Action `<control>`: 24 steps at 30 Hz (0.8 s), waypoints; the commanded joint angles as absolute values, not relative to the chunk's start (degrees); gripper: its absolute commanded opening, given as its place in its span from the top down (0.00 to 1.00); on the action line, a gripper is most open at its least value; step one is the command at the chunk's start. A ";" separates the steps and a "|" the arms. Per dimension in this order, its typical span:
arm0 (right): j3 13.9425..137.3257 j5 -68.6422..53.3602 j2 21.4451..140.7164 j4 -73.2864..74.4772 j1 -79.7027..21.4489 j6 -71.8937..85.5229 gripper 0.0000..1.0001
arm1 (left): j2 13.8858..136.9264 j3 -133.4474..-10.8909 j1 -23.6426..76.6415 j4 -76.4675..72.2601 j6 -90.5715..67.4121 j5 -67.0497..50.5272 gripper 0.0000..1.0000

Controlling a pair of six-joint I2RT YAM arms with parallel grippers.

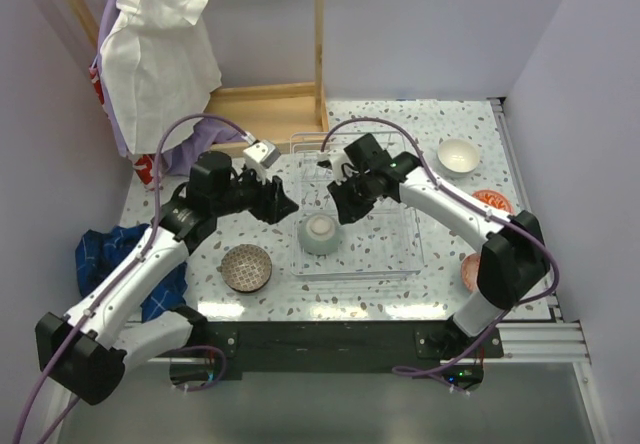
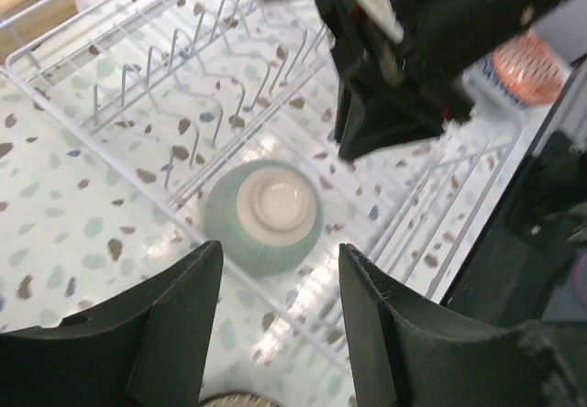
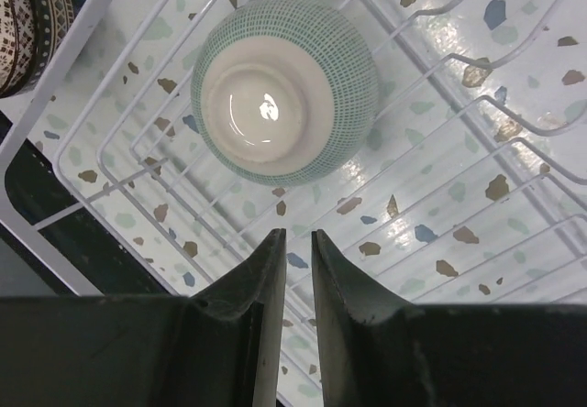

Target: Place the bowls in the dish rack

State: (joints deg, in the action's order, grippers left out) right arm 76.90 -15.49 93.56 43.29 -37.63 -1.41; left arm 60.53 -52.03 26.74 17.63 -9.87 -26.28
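Observation:
A green bowl (image 1: 320, 234) (image 2: 266, 214) (image 3: 284, 91) lies upside down in the front part of the wire dish rack (image 1: 400, 254) (image 2: 138, 77) (image 3: 459, 59). My left gripper (image 1: 283, 204) (image 2: 280, 251) hovers at the rack's left edge, open and empty. Over the rack, just behind the bowl, is my right gripper (image 1: 345, 209) (image 3: 298, 235), its jaws a narrow slit apart with nothing between them. A brown patterned bowl (image 1: 247, 268) (image 3: 23, 22) sits on the table left of the rack. To the right of the rack are a white bowl (image 1: 458, 156) and two reddish bowls (image 1: 492, 202) (image 1: 470, 269).
A wooden frame (image 1: 270, 99) stands behind the rack, with a white cloth (image 1: 160, 44) hanging at the back left. A blue cloth (image 1: 110, 249) lies at the table's left edge. The right arm's links cross above the reddish bowls.

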 commanded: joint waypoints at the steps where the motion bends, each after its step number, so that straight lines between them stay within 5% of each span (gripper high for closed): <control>1: 79.89 -13.19 85.80 48.24 -37.62 -4.92 0.77 | 56.52 -51.78 26.63 34.96 11.66 -25.48 0.40; 6: 77.36 -2.83 76.92 50.18 -37.01 -3.53 0.33 | 56.42 -53.16 25.49 39.27 20.98 -28.20 0.32; 9: 74.63 -2.46 71.82 51.24 -30.96 -1.07 0.15 | 60.89 -56.32 25.49 43.21 22.67 -26.02 0.32; 14: 70.41 -0.19 66.90 54.40 -17.24 -2.54 0.14 | 68.02 -60.38 25.49 54.75 29.68 -23.22 0.34; 24: 66.45 8.78 67.14 51.24 -6.07 -3.94 0.24 | 66.80 -54.84 25.40 45.36 32.08 -14.59 0.34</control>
State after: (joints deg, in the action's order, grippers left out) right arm 66.11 3.31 65.91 53.17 -9.65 -2.44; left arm 67.31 -54.61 25.87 48.77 29.78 -18.24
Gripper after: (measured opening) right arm 0.782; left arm 0.664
